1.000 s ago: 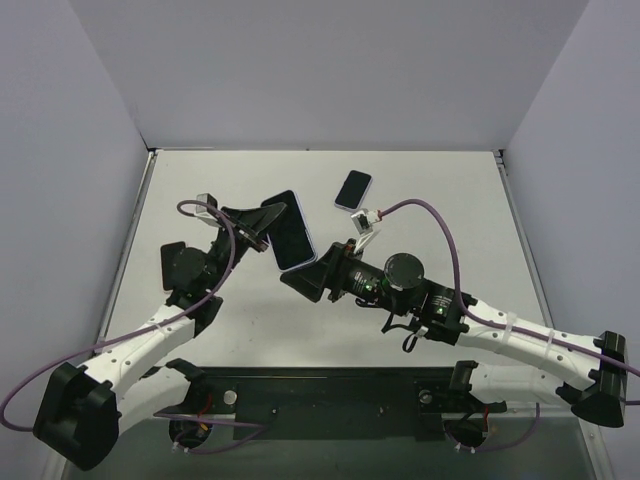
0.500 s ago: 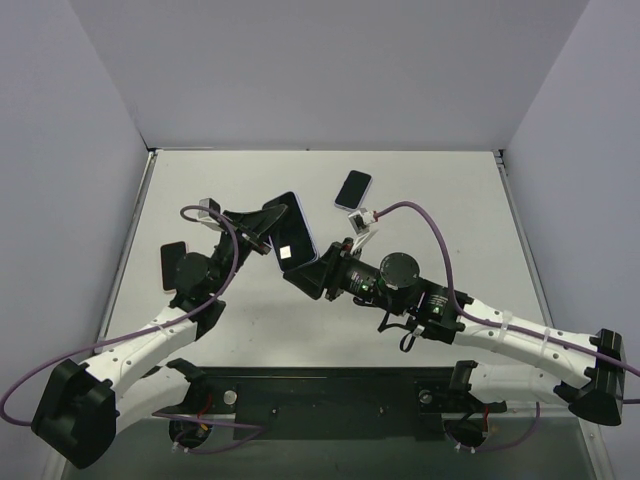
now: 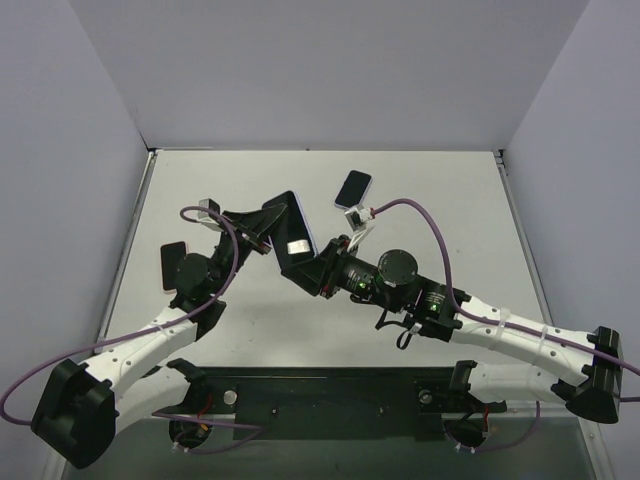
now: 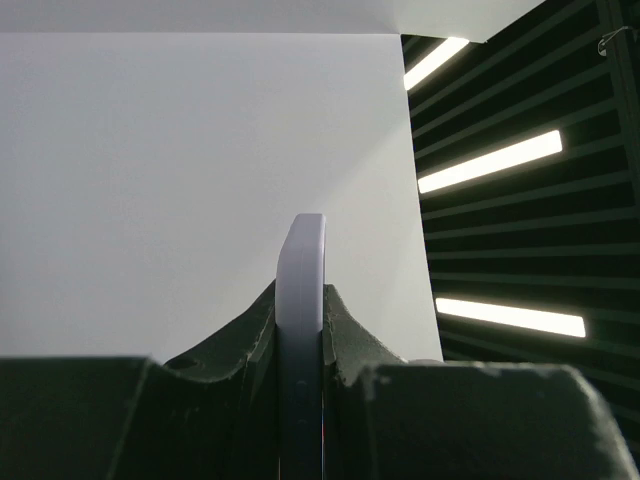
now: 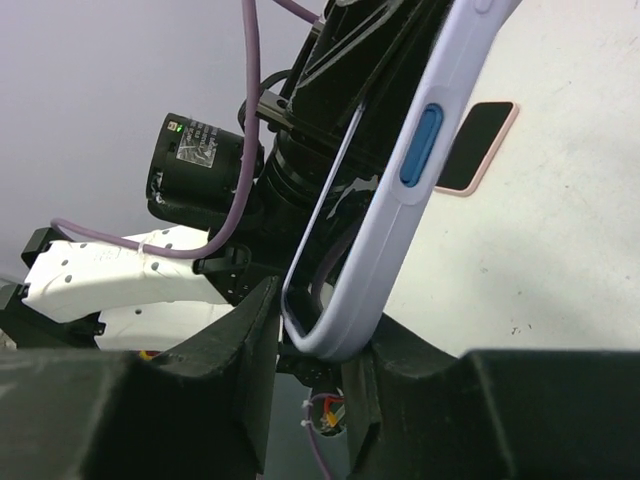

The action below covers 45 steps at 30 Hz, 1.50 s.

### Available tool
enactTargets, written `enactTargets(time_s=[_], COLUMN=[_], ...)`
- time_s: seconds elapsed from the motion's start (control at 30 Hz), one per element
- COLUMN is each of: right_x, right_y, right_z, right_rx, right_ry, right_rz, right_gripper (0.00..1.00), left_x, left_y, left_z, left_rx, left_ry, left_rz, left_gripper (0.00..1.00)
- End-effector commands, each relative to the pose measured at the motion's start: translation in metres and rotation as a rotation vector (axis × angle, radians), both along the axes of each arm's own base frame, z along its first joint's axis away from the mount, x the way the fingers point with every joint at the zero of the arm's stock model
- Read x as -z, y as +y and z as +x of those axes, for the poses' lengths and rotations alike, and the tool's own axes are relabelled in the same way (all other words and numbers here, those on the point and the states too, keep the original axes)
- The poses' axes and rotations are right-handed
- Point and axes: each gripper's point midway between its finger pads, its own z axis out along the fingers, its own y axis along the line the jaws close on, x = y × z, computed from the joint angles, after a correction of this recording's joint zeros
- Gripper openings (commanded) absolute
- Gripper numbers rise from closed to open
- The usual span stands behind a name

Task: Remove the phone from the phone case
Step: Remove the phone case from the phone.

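Observation:
The phone (image 3: pixel 284 232), dark screen up, sits inside a lavender phone case (image 3: pixel 301 222) held off the table and tilted. My left gripper (image 3: pixel 268 222) is shut on its upper end. In the left wrist view the case's edge (image 4: pixel 301 270) stands pinched between both fingers of the left gripper (image 4: pixel 300 305). My right gripper (image 3: pixel 306 268) is closed on the lower end. In the right wrist view the case's rounded corner (image 5: pixel 345 335) sits between the right gripper's (image 5: pixel 322 325) fingers, and a blue side button (image 5: pixel 420 145) shows higher up.
A dark phone (image 3: pixel 352 188) lies on the table at the back, near the right arm's cable. Another dark phone in a pinkish case (image 3: pixel 172 266) lies by the left arm, also seen in the right wrist view (image 5: pixel 480 145). White walls enclose the table.
The right gripper stayed at the cased phone's lower end and closed around its corner. The left gripper kept its hold and tilted the phone slightly.

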Motion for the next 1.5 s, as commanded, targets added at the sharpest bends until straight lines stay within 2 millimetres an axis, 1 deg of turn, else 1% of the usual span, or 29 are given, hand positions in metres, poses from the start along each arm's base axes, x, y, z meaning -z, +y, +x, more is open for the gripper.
enactTargets(time_s=[0.0,0.07,0.1,0.13,0.23,0.27,0.3,0.37,0.4,0.43,0.47,0.5,0.63,0.8,0.83,0.93,1.0,1.03,1.07,1.1,1.2,1.23,1.27,1.3,1.33,1.37,1.4,1.43,1.47], right_x=[-0.017,-0.007,0.002,0.005,0.041,0.042,0.058,0.065,0.070,0.068,0.081,0.087,0.099,0.100,0.104,0.105,0.104,0.098,0.097,0.095,0.089,0.087,0.091,0.097,0.090,0.092,0.093,0.089,0.085], right_y=[0.000,-0.001,-0.003,-0.005,-0.011,-0.012,-0.013,-0.012,-0.012,-0.011,-0.014,-0.016,-0.027,-0.025,-0.027,-0.027,-0.033,-0.033,-0.044,-0.049,-0.064,-0.066,-0.078,-0.081,-0.081,-0.083,-0.081,-0.069,-0.063], right_z=[0.011,0.015,0.016,0.019,0.014,0.015,0.013,0.015,0.015,0.018,0.019,0.021,0.035,0.042,0.042,0.052,0.062,0.064,0.078,0.083,0.086,0.083,0.085,0.083,0.081,0.080,0.076,0.064,0.058], right_rx=[0.032,0.049,0.054,0.059,0.024,0.017,-0.020,-0.060,-0.084,-0.090,-0.105,-0.105,-0.091,-0.127,-0.140,-0.105,-0.024,0.009,0.124,0.187,0.330,0.362,0.432,0.451,0.459,0.464,0.443,0.335,0.271], right_ry=[-0.071,-0.076,-0.079,-0.117,-0.220,-0.270,-0.282,-0.322,-0.345,-0.361,-0.385,-0.390,-0.433,-0.464,-0.469,-0.438,-0.393,-0.367,-0.342,-0.267,-0.136,-0.056,0.004,0.079,0.120,0.144,0.147,0.117,0.053], right_rz=[0.014,-0.015,-0.037,-0.055,-0.152,-0.161,-0.182,-0.200,-0.232,-0.251,-0.331,-0.385,-0.503,-0.548,-0.576,-0.567,-0.555,-0.509,-0.509,-0.454,-0.299,-0.223,-0.186,-0.126,-0.055,-0.045,-0.058,-0.063,-0.090], right_gripper=[0.15,0.04,0.00,0.00,0.00,0.00,0.00,0.00,0.00,0.00,0.00,0.00,0.00,0.00,0.00,0.00,0.00,0.00,0.00,0.00,0.00,0.00,0.00,0.00,0.00,0.00,0.00,0.00,0.00], left_x=[-0.050,-0.052,-0.055,-0.056,-0.068,-0.072,-0.076,-0.087,-0.086,-0.089,-0.092,-0.093,-0.100,-0.106,-0.112,-0.117,-0.119,-0.118,-0.118,-0.118,-0.116,-0.114,-0.113,-0.112,-0.113,-0.113,-0.115,-0.114,-0.117], left_y=[0.012,0.012,0.013,0.014,0.020,0.023,0.024,0.026,0.024,0.026,0.028,0.029,0.034,0.028,0.030,0.028,0.028,0.028,0.030,0.030,0.030,0.030,0.029,0.030,0.030,0.030,0.030,0.027,0.026], left_z=[-0.023,-0.025,-0.027,-0.029,-0.038,-0.041,-0.045,-0.052,-0.053,-0.056,-0.058,-0.060,-0.067,-0.071,-0.074,-0.077,-0.078,-0.078,-0.079,-0.079,-0.078,-0.077,-0.076,-0.075,-0.075,-0.075,-0.075,-0.074,-0.073], left_rx=[0.032,0.046,0.058,0.063,0.118,0.131,0.156,0.188,0.200,0.203,0.203,0.202,0.206,0.256,0.265,0.281,0.282,0.282,0.278,0.276,0.258,0.253,0.250,0.242,0.238,0.236,0.233,0.225,0.212], left_ry=[-0.110,-0.100,-0.092,-0.090,-0.073,-0.074,-0.066,-0.067,-0.053,-0.050,-0.052,-0.046,-0.042,-0.061,-0.085,-0.106,-0.111,-0.112,-0.119,-0.125,-0.141,-0.140,-0.148,-0.152,-0.162,-0.172,-0.186,-0.198,-0.214], left_rz=[-0.128,-0.137,-0.155,-0.165,-0.245,-0.270,-0.296,-0.321,-0.310,-0.311,-0.314,-0.311,-0.313,-0.323,-0.335,-0.337,-0.334,-0.334,-0.337,-0.337,-0.331,-0.327,-0.324,-0.324,-0.328,-0.326,-0.325,-0.305,-0.291], left_gripper=[0.00,0.00,0.00,0.00,0.00,0.00,0.00,0.00,0.00,0.00,0.00,0.00,0.00,0.00,0.00,0.00,0.00,0.00,0.00,0.00,0.00,0.00,0.00,0.00,0.00,0.00,0.00,0.00,0.00])
